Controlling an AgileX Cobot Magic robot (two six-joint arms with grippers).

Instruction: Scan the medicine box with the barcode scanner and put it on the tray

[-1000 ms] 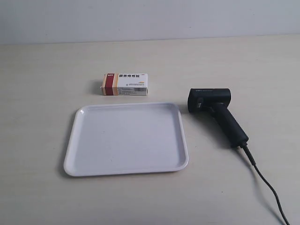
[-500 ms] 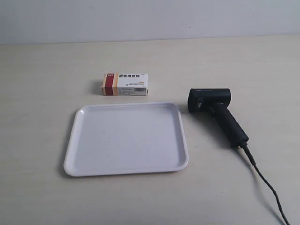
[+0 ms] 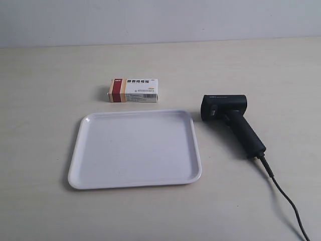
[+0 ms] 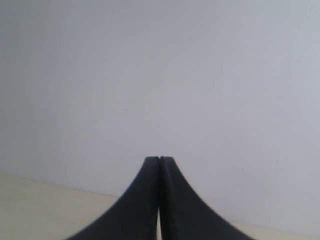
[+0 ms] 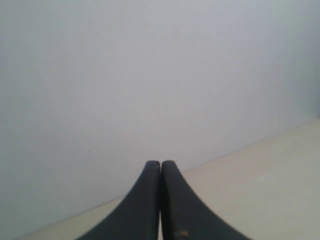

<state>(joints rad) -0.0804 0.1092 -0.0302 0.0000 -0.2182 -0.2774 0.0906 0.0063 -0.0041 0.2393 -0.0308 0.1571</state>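
Note:
The medicine box (image 3: 133,90), white with a dark red and tan band at one end, lies on the table just behind the tray (image 3: 79,150). The tray is flat, white and holds nothing. To the tray's right lies the black barcode scanner (image 3: 230,120), its head toward the box side and its cable (image 3: 283,198) trailing to the lower right. No arm shows in the exterior view. My left gripper (image 4: 159,159) is shut with nothing in it and faces a pale wall. My right gripper (image 5: 160,163) is likewise shut and holds nothing. Neither wrist view shows the task's objects.
The light wooden table (image 3: 45,90) meets a pale wall (image 3: 160,20) at the back. Both wrist views show only that wall and a strip of tabletop (image 5: 270,180).

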